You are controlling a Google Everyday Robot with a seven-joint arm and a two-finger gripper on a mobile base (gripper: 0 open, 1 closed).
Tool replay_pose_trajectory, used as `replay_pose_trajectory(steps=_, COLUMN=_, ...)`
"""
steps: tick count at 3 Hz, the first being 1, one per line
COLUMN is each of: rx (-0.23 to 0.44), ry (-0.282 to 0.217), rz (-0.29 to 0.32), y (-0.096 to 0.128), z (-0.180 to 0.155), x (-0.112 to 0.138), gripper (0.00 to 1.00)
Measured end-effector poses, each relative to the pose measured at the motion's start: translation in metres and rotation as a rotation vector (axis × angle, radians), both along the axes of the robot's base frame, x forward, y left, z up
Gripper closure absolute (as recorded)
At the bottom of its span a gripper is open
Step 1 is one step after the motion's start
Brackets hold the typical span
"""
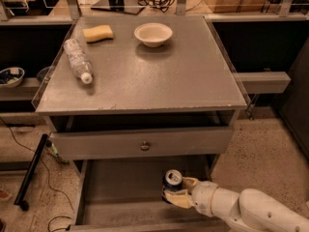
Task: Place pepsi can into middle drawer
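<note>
Table (63, 93): grey flat top carrying three things.
Plastic bottle (77, 61): clear, lying on its side near the table's left edge, white cap toward the front.
Sponge (98, 33): yellow, flat at the back left, just behind the bottle.
Middle drawer (120, 190): pulled open below the table, with a bare grey floor and low side walls.
Drawer front (96, 145): shut, directly above the open drawer, with a small round knob (145, 145) at its centre.
Bowl (153, 34): white, upright, at the back of the table, right of the sponge.
Pepsi can (172, 179): upright with its silver top up, inside the middle drawer toward its right side; whether it rests on the floor cannot be told.
Gripper (175, 189): down in the drawer, jaws pinching the pepsi can from either side.
Arm (251, 209): white, reaching in from the lower right.
</note>
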State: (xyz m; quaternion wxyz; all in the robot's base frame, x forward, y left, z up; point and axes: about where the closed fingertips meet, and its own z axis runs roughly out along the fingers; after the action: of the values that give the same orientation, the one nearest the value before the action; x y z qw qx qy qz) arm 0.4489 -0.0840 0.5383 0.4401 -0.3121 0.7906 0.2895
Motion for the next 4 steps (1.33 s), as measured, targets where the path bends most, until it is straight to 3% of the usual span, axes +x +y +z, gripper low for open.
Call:
replay_pose_trajectory(steps=2, rx=0.011, ry=0.002, rz=-0.031, y=0.016, z=-0.016, x=0.014, gripper=1.0)
replay_pose_trajectory(steps=4, rx=0.084, ry=-0.057, rz=-0.11, y=0.042, z=-0.039, x=0.038, gripper=1.0)
